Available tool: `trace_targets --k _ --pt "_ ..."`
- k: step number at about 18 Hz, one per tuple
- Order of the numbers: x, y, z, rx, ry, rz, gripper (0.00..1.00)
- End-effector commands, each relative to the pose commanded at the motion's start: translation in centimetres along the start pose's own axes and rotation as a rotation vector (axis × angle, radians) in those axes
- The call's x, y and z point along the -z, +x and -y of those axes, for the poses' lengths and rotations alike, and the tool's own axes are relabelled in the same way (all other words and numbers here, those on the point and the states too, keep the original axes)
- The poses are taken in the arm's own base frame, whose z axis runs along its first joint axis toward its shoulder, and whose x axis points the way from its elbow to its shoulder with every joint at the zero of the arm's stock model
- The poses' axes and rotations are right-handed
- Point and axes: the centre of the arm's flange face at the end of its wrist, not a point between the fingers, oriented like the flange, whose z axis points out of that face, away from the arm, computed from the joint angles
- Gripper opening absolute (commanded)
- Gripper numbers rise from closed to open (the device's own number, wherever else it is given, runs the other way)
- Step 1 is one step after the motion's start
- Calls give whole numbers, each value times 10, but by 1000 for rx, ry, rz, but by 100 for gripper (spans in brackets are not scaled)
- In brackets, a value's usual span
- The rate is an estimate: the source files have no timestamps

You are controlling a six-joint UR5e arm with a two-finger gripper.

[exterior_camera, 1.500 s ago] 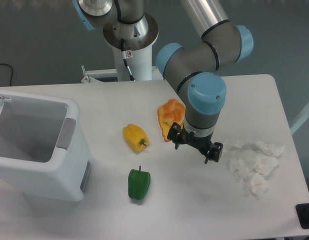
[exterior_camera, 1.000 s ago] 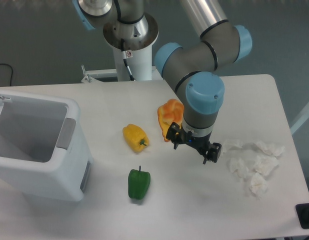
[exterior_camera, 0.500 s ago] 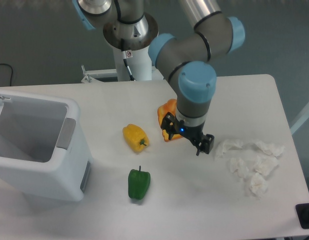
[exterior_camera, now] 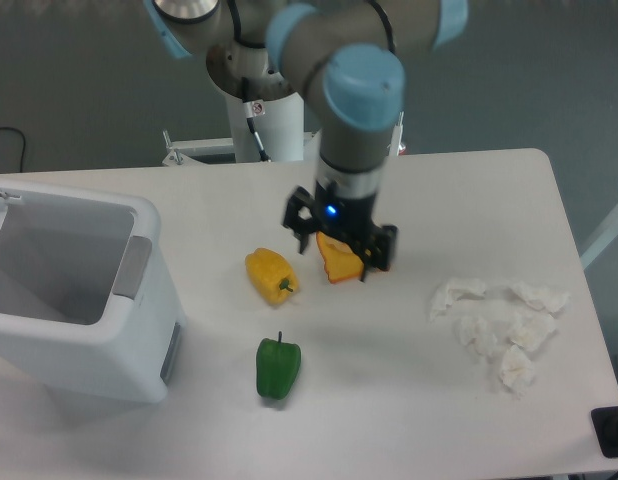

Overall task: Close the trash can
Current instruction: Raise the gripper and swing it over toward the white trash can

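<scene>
At the left near corner of the table you see the large white boxy plastic trash can [exterior_camera: 84, 300], its top open. Your black two-finger gripper [exterior_camera: 340, 240], fingers spread wide, hangs over the bread roll on the orange cheese slice, well apart from it.

Base sticker [exterior_camera: 257, 107] seemingly illegible

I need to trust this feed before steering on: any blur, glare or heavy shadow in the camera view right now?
Fixed camera view: lighting is soft and even, with only faint shadows under the peppers; the white table shows no blown-out glare; the gripper and wrist look slightly motion-softened, while the trash can is sharp, cut off at the left edge.
</scene>
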Motion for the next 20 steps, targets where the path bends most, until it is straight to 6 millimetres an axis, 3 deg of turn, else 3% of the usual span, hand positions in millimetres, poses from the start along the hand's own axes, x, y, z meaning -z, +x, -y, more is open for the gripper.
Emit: trace_targets --k 7,14,20 --pt "54 115 28 18 97 -17 100" --pt "69 190 52 38 161 -108 100" --pt "89 229 74 64 257 -179 100"
